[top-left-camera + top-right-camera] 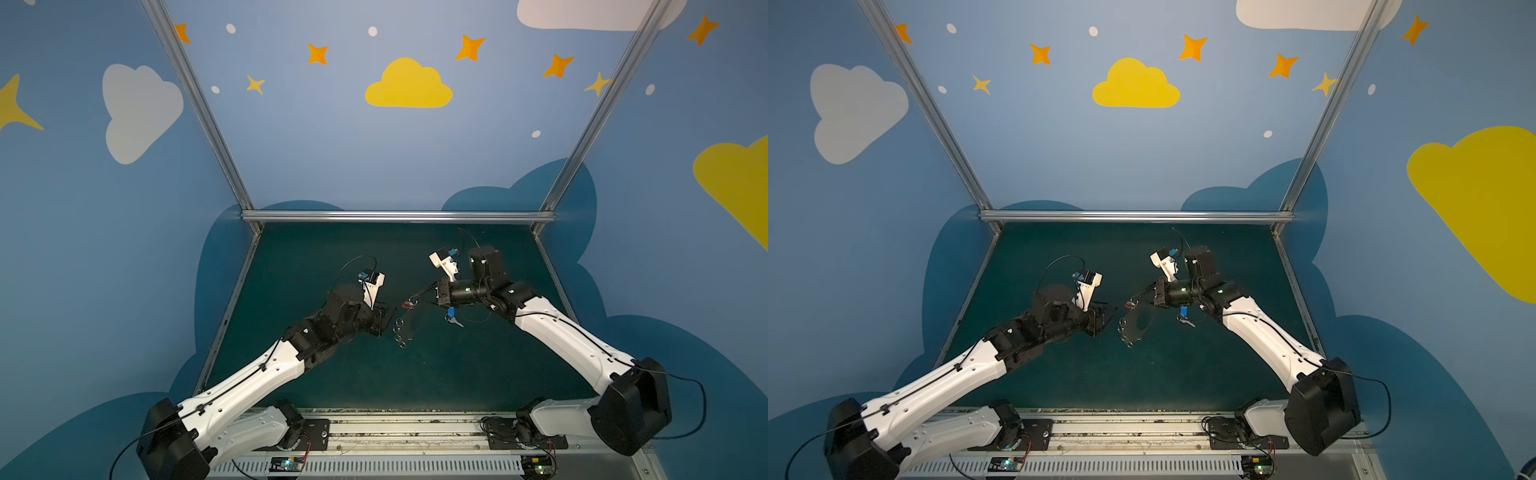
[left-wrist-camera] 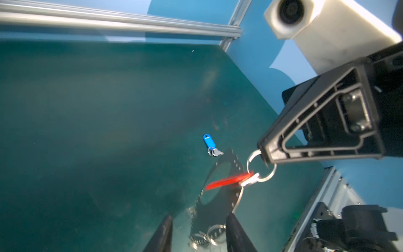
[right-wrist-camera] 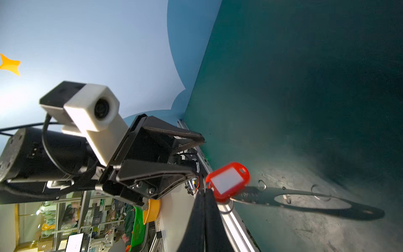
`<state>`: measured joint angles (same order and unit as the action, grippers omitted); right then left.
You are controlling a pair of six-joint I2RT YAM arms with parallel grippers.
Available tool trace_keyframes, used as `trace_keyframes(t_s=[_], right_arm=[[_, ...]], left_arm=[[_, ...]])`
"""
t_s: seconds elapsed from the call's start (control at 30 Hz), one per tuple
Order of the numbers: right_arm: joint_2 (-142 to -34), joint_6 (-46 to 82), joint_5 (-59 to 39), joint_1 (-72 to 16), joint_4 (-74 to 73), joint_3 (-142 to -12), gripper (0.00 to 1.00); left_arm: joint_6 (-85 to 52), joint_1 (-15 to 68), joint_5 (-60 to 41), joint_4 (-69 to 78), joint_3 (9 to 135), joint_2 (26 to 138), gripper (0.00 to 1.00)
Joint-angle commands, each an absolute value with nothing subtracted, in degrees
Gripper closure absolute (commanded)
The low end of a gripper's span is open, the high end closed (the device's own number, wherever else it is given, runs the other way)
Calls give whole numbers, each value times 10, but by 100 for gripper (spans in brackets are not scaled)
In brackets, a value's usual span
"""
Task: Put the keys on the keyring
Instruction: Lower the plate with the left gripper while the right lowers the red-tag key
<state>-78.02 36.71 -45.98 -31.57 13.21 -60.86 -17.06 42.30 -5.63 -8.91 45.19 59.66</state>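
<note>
The right gripper pinches a small silver wire ring with a red plastic tag, at the far end of a dark flat oval keyring plate. The left gripper is just beside this plate. A blue-tagged silver key lies near.

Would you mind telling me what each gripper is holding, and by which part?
The right gripper pinches the silver ring carrying the red-tagged key; the left gripper, open, holds nothing.
</note>
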Motion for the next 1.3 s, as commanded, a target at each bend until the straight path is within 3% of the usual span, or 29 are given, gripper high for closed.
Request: trace_keyframes(t_s=[0.0,0.33,0.6,0.9,1.27], right_arm=[[-806,372,-446,-315,91,-634,100],[-919,376,-432,-328,56,-724,100],[-918,358,-408,-310,42,-673,100],[-884,291,-365,-229,97,-567,100],[-1009,270,-313,-186,70,-597,97]], left_arm=[[-216,416,-33,-62,432,582,49],[-283,403,21,-66,393,553,33],[-295,396,29,-74,388,553,32],[-309,396,15,-59,388,576,32],[-334,396,6,-47,390,593,32]])
